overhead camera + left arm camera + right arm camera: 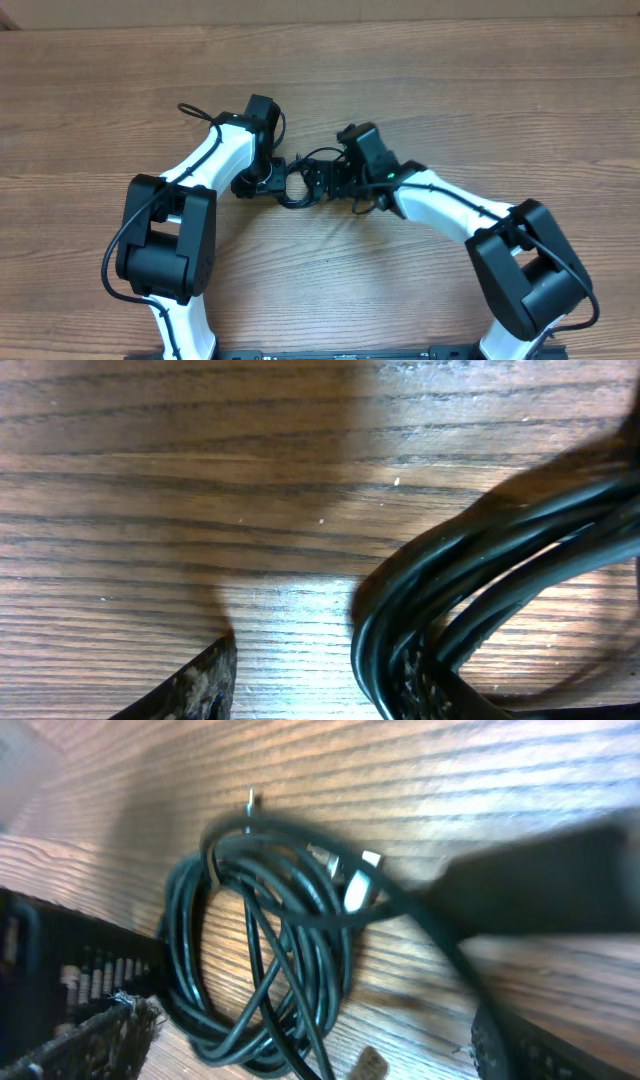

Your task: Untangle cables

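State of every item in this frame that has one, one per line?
cables: coiled in one tangled bunch, lying on the table.
left tool: at the bunch; grip unclear.
right tool: open, holding nothing.

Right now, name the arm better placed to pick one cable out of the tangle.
Right, probably. Its gripper stands open astride the cables; for the left gripper they lie off to one side.

Overhead sharp, evenly lit; wrist views shadowed, cables (410, 610) blurred
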### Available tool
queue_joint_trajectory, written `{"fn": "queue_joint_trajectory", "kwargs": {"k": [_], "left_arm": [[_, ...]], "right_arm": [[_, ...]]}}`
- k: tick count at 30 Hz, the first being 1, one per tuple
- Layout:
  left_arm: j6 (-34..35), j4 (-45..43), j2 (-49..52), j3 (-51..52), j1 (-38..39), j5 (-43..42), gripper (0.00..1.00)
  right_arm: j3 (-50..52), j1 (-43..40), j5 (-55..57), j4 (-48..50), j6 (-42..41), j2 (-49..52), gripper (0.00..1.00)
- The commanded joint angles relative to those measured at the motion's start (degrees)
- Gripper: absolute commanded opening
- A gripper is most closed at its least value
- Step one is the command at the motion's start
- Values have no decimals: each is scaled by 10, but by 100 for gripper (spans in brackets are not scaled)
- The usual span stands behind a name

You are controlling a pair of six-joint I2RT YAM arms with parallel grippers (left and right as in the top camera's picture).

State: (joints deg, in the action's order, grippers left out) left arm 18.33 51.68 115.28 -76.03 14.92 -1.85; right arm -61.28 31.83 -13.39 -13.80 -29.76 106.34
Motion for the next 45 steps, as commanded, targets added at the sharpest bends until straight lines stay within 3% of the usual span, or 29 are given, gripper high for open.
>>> {"fn": "queue_joint_trajectory", "kwargs": {"k": [1,8,12,16,26,32,45], "left_arm": [[6,12,35,37,-4,48,53],[12,8,35,37,-4,58,53],[17,-3,35,37,-4,69,54],[16,-9,35,37,-4,69,54],[16,-12,35,37,-4,67,56],[16,-12,35,37,-4,67,56],[16,-16,35,37,-4,67,57]], "right_arm": [[-63,-37,-54,-33,1,-29,100],[-94,-76,39,-168,-7,-32,100],[-93,-76,161,-237,-56,-32,100],[-80,-76,213,-264,-110,-31,100],[-26,-74,101,-196,-118,-30,100],[-17,-74,-31,-138,-16,-29,100],[-17,-42,3,-132,16,-24,100]]}}
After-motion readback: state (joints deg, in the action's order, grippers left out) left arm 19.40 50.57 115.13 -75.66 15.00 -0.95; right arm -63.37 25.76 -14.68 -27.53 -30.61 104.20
